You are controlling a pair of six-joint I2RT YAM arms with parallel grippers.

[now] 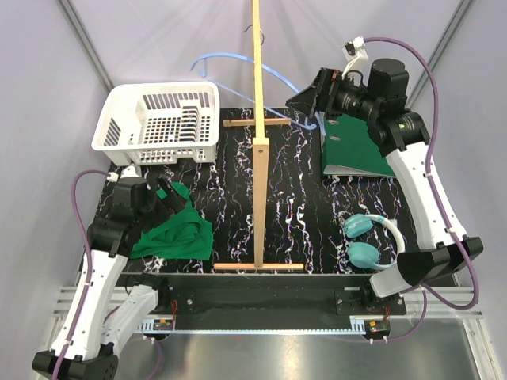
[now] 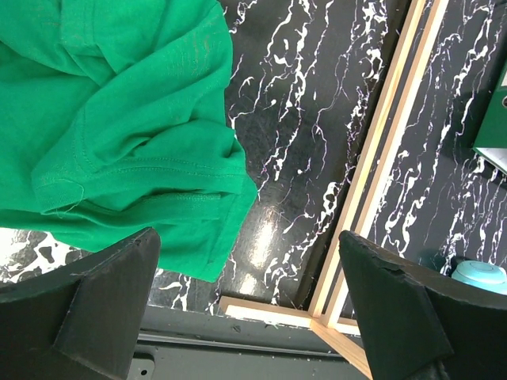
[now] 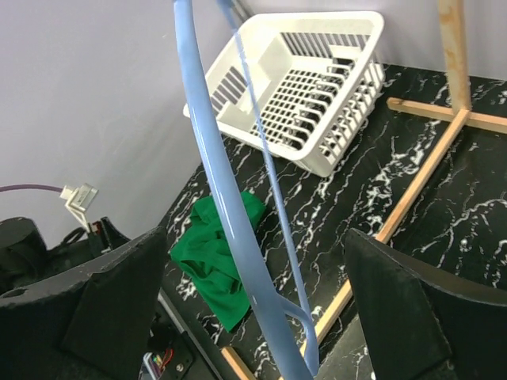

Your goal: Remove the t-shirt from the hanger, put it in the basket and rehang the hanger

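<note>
1. My left gripper [image 2: 247, 245] stands wide and empty; the t-shirt [image 2: 119, 134] lies bunched on the table [image 1: 301, 198] just ahead, nearest this arm
2. My right gripper [image 3: 255, 233], also wide, faces the bare hanger [image 3: 215, 182], hanging steeply upright

No text, label, brand or number is legible in any view. The green binder [image 1: 354, 142], upper right of the top view, shows nothing readable.
</note>
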